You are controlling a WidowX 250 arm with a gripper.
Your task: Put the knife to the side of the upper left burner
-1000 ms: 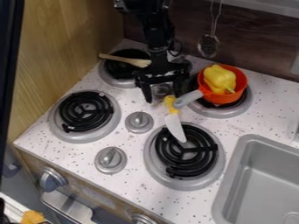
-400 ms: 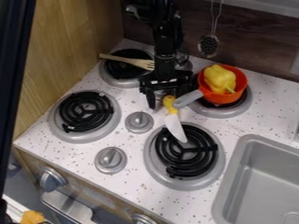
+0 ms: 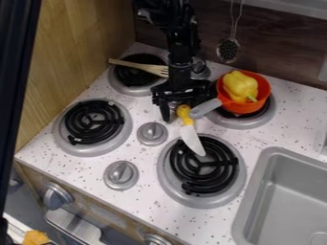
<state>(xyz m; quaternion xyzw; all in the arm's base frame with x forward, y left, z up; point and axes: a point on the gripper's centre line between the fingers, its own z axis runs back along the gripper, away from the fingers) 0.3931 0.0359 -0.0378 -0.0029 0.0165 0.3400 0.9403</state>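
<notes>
Hanging down near the middle of the stove top, the black two-finger gripper (image 3: 178,110) has its fingers spread, close to the handle end of a toy knife with a yellow handle and a white blade (image 3: 191,137). The knife lies between the upper and lower right burners, handle towards the back, with its blade reaching over the edge and black coil of the lower right burner (image 3: 203,165). Its yellow handle is just beside the end of the grey handle of an orange pot (image 3: 227,106).

That pot sits on the upper right burner (image 3: 241,123) and holds a yellow bell pepper (image 3: 241,87). A pale wooden utensil with a slotted end (image 3: 137,65) lies across the upper left burner (image 3: 121,83). The lower left burner (image 3: 94,121) has a black coil in a silver ring, and two round grey knobs (image 3: 152,133) are set in the white speckled surface (image 3: 150,206) between the lower burners. A grey sink (image 3: 281,191) is at the right, and a perforated metal utensil (image 3: 228,49) hangs in front of the dark wood-look back wall (image 3: 277,50).
</notes>
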